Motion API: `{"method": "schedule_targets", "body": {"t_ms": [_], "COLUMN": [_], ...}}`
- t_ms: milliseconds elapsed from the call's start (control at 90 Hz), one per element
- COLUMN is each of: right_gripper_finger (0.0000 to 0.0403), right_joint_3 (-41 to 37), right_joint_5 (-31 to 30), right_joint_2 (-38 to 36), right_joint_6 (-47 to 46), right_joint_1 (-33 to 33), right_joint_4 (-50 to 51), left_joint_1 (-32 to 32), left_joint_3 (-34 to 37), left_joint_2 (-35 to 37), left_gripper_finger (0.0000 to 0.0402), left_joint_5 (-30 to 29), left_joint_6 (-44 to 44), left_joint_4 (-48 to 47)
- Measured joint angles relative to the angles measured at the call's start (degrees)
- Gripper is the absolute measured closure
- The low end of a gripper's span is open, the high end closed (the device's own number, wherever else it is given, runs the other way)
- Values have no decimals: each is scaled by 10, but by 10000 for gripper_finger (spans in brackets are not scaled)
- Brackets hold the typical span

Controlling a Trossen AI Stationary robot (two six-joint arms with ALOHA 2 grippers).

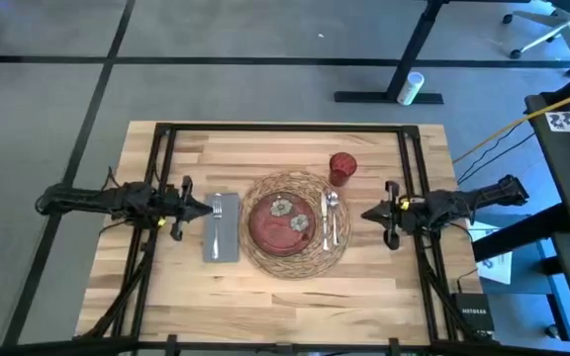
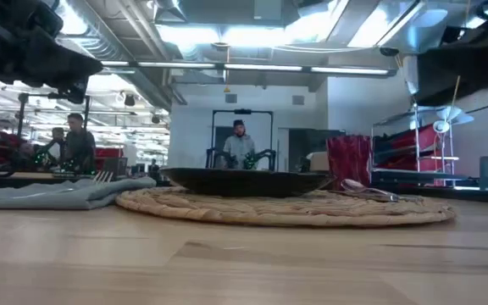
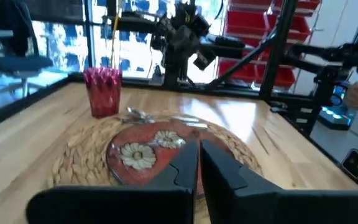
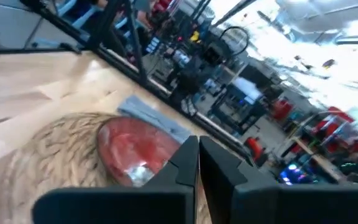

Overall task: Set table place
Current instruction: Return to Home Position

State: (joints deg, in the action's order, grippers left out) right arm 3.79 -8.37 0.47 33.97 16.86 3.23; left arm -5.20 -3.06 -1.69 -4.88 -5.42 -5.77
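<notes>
Mat under plate, napkin beside

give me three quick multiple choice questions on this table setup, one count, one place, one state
1. Pale flowers on the dark red plate: a one, b two, c four.
2. The silver fork lies: a on the plate, b on the gray napkin, c half on each.
3. The left end effector and right end effector: a both shut, empty, b both gripping the plate, c both wide open.
1 b: two blooms show. 2 b: its tines rest on the cloth. 3 a: each wrist view shows it closed on nothing.
</notes>
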Motion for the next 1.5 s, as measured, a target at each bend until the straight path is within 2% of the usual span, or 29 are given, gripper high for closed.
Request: {"method": "schedule_targets", "body": {"t_ms": [111,211,433,567,744,856,933,1078,1189,1344,1500], "right_gripper_finger": [403,403,403,403,403,403,403,403,403,403,403], "right_joint_3": [43,46,-33,-33,-33,-33,-33,-33,-33,-33,-33], "right_joint_5": [15,13,-24,-44,-81,-90,-76,-12,8,39,40], "right_joint_2": [-2,-3,-1,-2,-2,-2,-2,-2,-2,-2,-2], "right_joint_6": [6,13,20,36,52,58,64,58,39,37,44], "right_joint_1": [0,0,0,-3,-41,-90,-134,-215,-264,-299,-304], "right_joint_4": [61,64,-51,-57,-65,-72,-73,-69,-53,-46,-45], "left_joint_1": [0,0,0,0,0,0,0,0,0,0,0], "left_joint_3": [-11,-12,-1,1,25,25,25,25,25,25,25], "left_joint_2": [11,15,15,14,15,15,14,15,15,15,15], "left_gripper_finger": [402,402,402,402,402,402,402,402,402,402,402], "left_joint_5": [-5,-7,-44,-69,-74,-75,-76,-76,-88,-93,-100], "left_joint_6": [-15,-10,3,17,47,59,59,62,59,58,74], "left_joint_4": [-34,-32,3,11,79,82,82,82,83,84,85]}}
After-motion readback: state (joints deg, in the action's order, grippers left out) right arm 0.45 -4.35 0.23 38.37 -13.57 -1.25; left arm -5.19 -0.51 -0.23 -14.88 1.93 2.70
